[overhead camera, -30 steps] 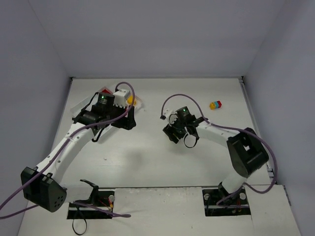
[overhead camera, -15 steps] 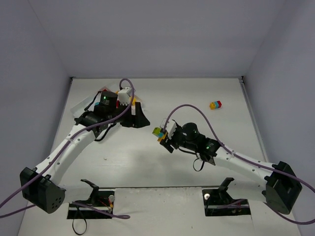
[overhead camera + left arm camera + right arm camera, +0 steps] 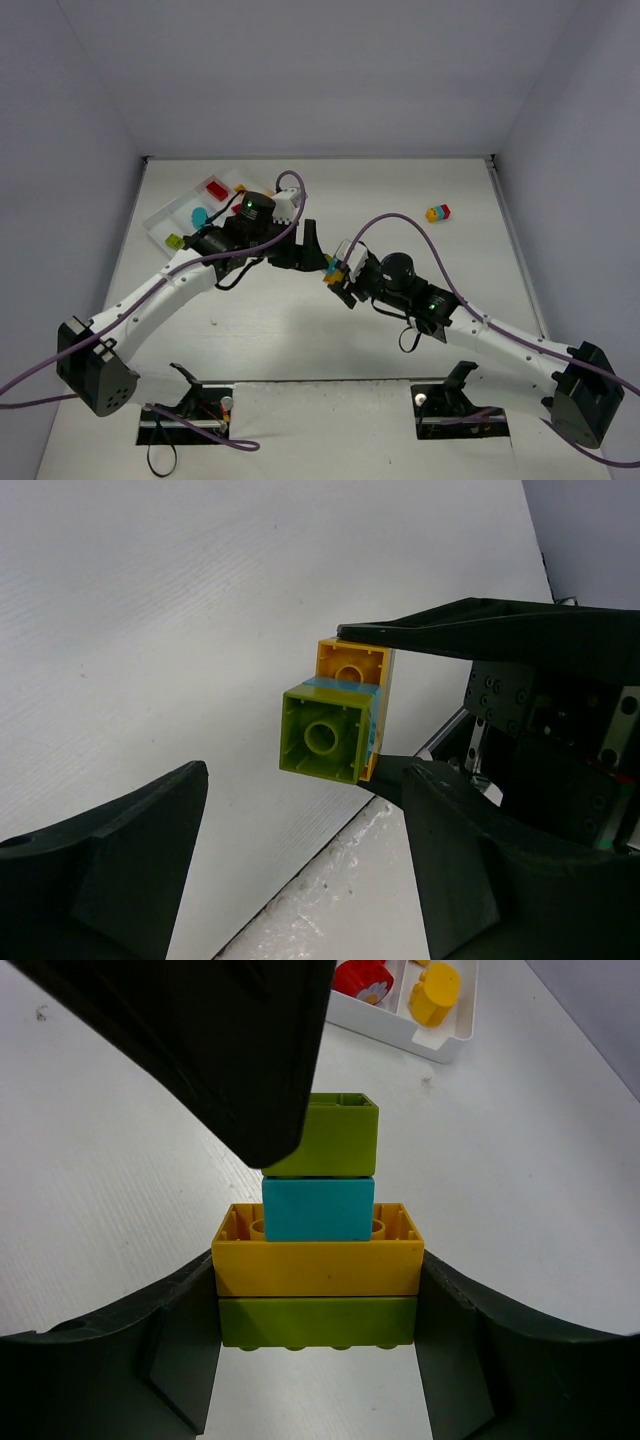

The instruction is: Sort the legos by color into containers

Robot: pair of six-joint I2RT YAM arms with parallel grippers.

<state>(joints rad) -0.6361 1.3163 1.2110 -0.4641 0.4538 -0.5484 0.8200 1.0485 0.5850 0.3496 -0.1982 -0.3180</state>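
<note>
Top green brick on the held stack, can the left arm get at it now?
Probably yes: the left pincer is open with the green brick between its fingers, nothing in between; the right pincer grips only the lower bricks.

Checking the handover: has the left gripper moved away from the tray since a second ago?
Yes. The left gripper has swung right, off the white tray, and now stands open by the brick cluster held in the right gripper.

Brick stack (image 3: 318, 1250): lime, teal, orange-yellow, lime. Tray (image 3: 395, 1032) white. Right fingers (image 3: 100, 1360) black. Far cluster (image 3: 438, 213) yellow, red, teal.
</note>
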